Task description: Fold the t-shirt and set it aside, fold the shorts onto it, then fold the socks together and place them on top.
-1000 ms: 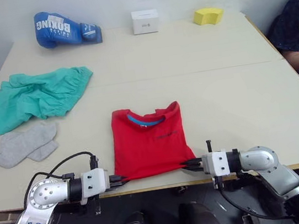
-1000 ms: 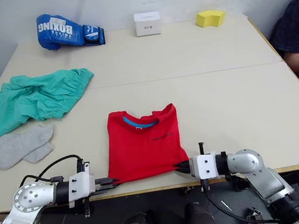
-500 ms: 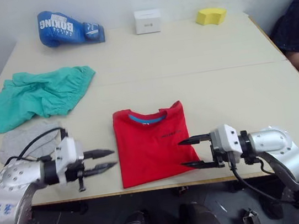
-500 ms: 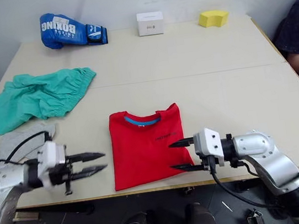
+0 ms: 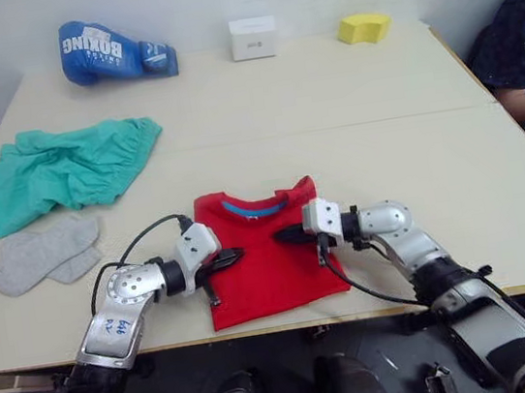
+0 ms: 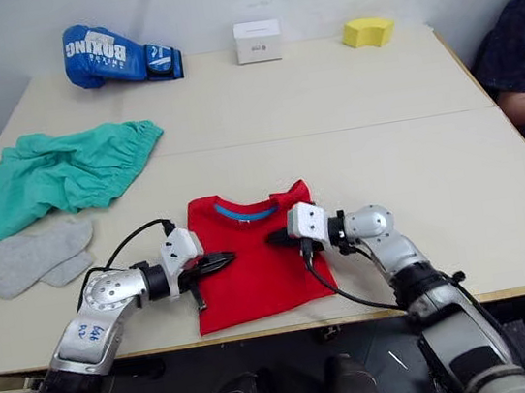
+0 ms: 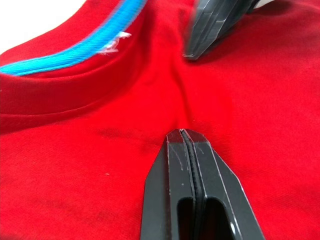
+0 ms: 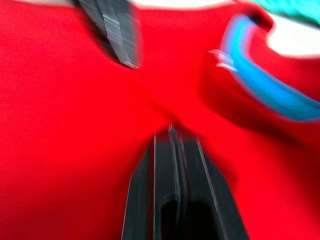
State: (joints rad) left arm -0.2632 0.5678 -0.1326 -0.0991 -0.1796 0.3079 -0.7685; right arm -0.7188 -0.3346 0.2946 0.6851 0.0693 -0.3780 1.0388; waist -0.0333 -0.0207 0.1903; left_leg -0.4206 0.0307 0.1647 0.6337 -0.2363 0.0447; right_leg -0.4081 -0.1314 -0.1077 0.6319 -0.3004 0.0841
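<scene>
Both claws, left claw [image 5: 232, 256] and right claw [image 5: 283, 236], pinched closed, pressing the t-shirt [image 5: 264, 274]; drag sideways and you'll rumple that fold

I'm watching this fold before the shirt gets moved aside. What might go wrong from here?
Both grippers, left and right, are shut with their tips over the folded t-shirt. Sliding them could drag the cloth and undo the fold. The shirt's lower edge lies near the table front, so a pull could tip it over the edge.

Both grippers now sit over the t-shirt [image 5: 263, 255], moved in from its sides. The left gripper [image 5: 237, 255] and right gripper [image 5: 280, 236], open half a second ago, are closed
</scene>
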